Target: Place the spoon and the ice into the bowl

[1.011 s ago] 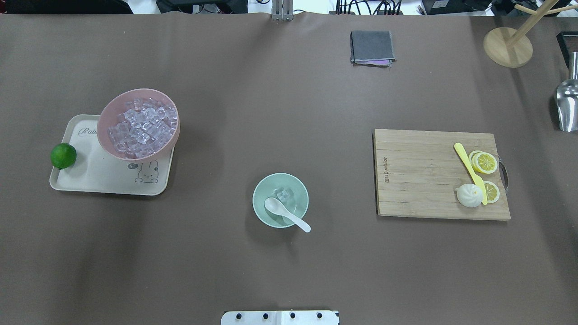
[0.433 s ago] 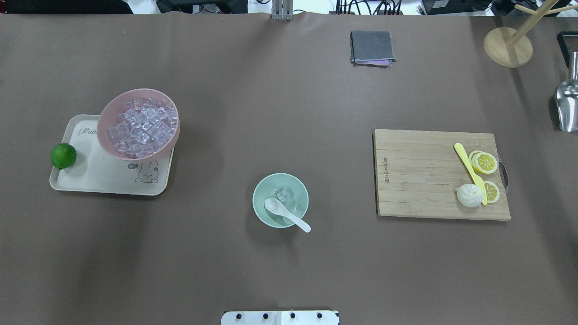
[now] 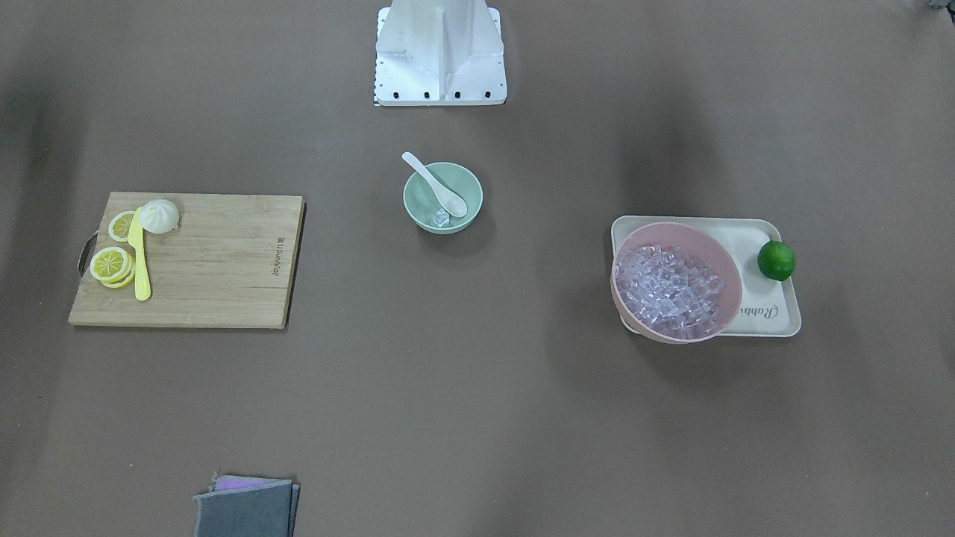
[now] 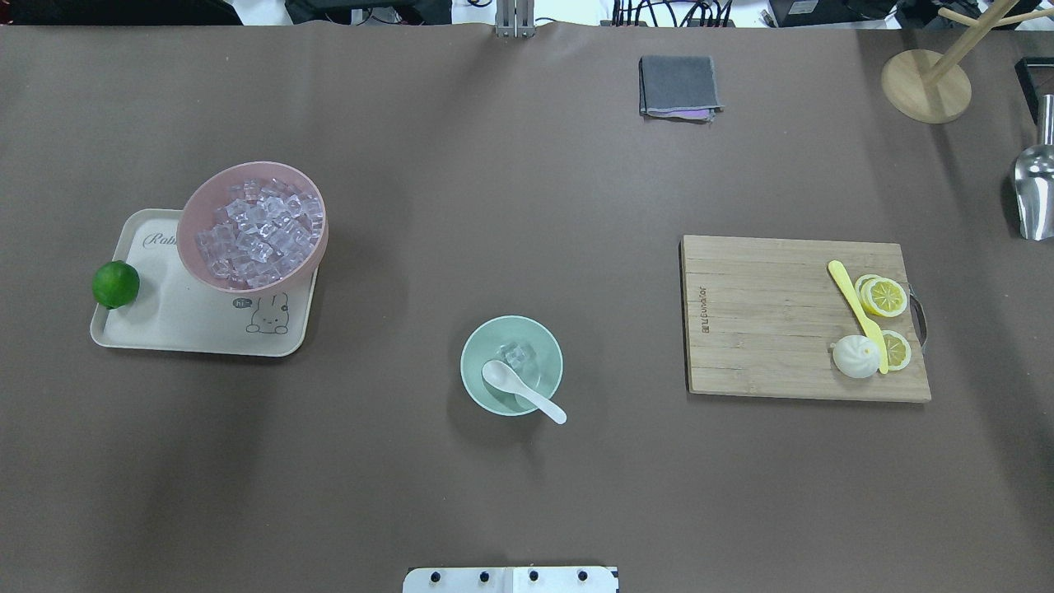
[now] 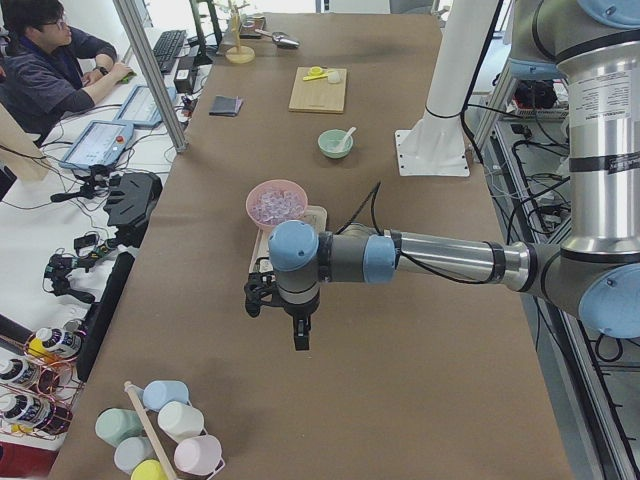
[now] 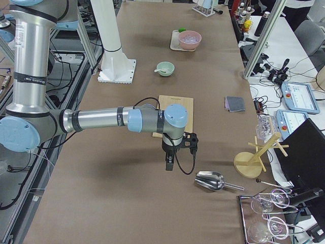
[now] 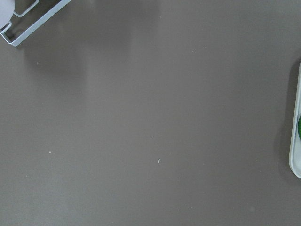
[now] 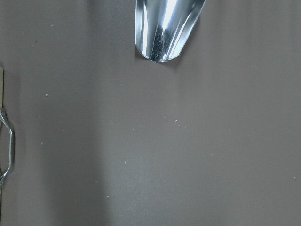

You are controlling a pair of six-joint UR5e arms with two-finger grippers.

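The mint-green bowl [image 4: 471, 380] stands at the table's middle, near the robot base. The white spoon [image 4: 502, 377] lies in it, scoop inside and handle resting over the rim. A clear ice cube [image 4: 519, 355] sits in the bowl beside the scoop. Bowl [image 3: 418, 216], spoon [image 3: 436, 184] and ice [image 3: 441, 218] also show in the front-facing view. Neither gripper appears in the overhead or front views. The left gripper [image 5: 300, 340] hangs over bare table beyond the tray, and the right gripper [image 6: 169, 166] near the metal scoop. I cannot tell whether either is open.
A pink bowl [image 4: 191, 239] full of ice cubes sits on a beige tray [image 4: 165, 321] with a lime [image 4: 115, 284] at left. A cutting board [image 4: 757, 321] with yellow knife, lemon slices and bun lies at right. A grey cloth [image 4: 678, 86], metal scoop [image 4: 1035, 193] and wooden stand [image 4: 925, 86] lie farther back.
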